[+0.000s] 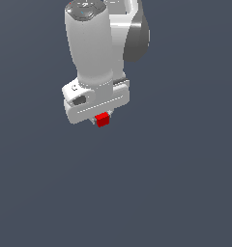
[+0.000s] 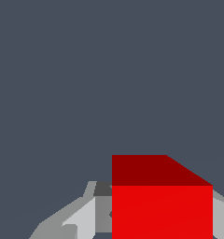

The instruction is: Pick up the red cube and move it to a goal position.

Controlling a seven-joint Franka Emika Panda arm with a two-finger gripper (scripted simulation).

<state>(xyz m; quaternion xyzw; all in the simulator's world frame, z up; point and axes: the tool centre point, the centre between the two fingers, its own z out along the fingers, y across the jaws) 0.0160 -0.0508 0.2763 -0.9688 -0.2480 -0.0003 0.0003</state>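
The red cube [image 1: 103, 119] is a small bright red block sitting right under my white gripper [image 1: 102, 118], between its short fingers. In the wrist view the red cube [image 2: 161, 205] fills the space between two grey fingers [image 2: 81, 219], which stand against its sides. The gripper is shut on the cube. The fingertips are mostly hidden behind the hand in the exterior view. The white arm comes down from above onto the cube. No goal marker shows in either view.
A plain dark grey-blue surface [image 1: 176, 183] spreads all around the arm. No other objects, containers or edges are in view.
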